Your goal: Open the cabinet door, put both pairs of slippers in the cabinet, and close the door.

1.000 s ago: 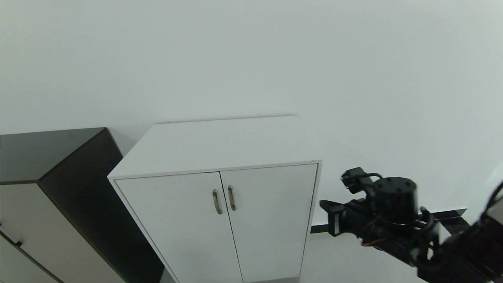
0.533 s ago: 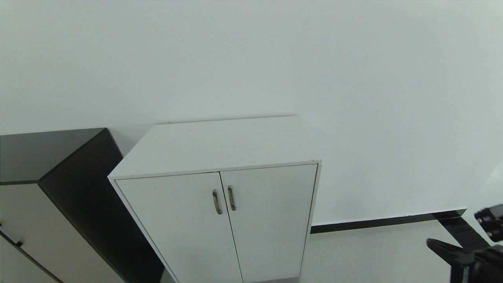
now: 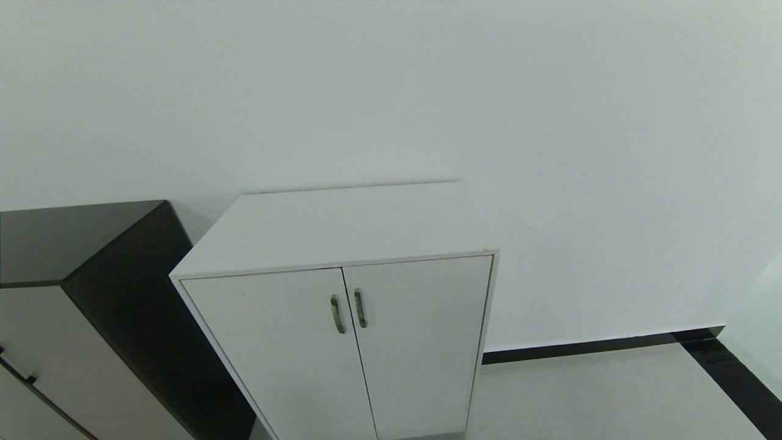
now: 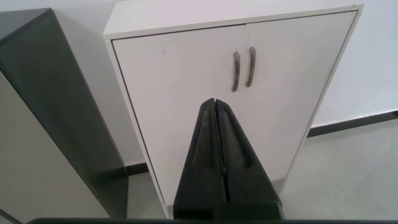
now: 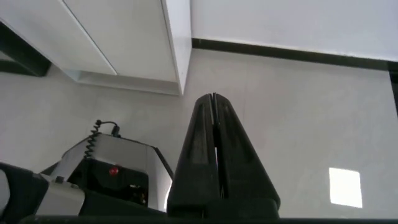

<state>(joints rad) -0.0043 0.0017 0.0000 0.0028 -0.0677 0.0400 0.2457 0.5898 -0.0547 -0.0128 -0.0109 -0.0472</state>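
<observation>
Cabinet: a white two-door laminate cabinet (image 3: 342, 226) stands against the wall, just beside a dark-sided cupboard (image 3: 122, 293) on its left.
Doors: the flat white left door (image 3: 281, 354) and right door (image 3: 421, 336) sit shut and flush. They look like rigid boards, probably light on their hinges.
Left gripper (image 4: 215, 102): fingers pressed together, holding nothing, aimed at the doors but apart from them.
Right gripper (image 5: 214, 97): closed tight and empty, above the pale floor (image 5: 298, 112).
Handles: the slim curved metal left handle (image 3: 335, 314) and right handle (image 3: 360, 308) flank the centre seam. They are smooth and perhaps slippery, so the best hold is probably across a bar's middle.
</observation>
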